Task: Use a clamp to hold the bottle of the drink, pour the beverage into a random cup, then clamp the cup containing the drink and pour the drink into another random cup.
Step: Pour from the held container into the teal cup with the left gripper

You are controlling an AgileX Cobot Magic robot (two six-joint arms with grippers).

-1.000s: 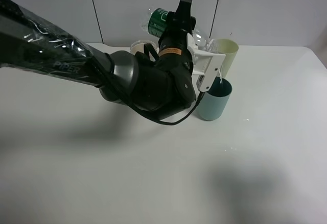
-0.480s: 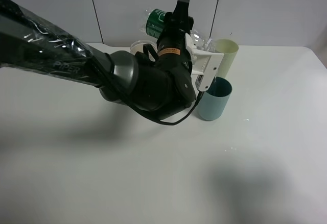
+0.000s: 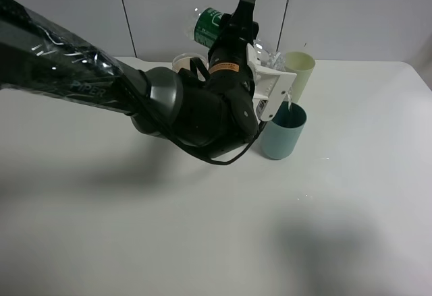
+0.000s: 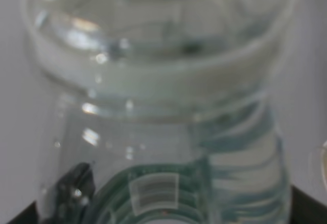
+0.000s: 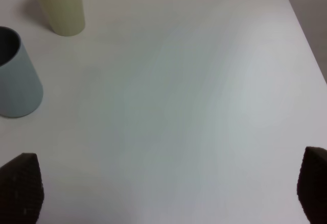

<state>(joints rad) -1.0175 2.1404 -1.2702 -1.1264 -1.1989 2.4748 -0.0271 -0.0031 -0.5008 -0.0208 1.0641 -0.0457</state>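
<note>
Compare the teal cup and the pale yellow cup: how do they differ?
The teal cup is shorter and wider; the pale yellow cup is taller and slimmer. The teal cup sits below the mouth of the tilted bottle; the pale yellow cup stands behind it. Both stand upright on the table.

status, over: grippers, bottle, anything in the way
Left gripper shut on bottle, tipped neck-down toward teal cup. Right gripper open, empty, above table. Pale cup close behind teal cup; nothing blocking.
</note>
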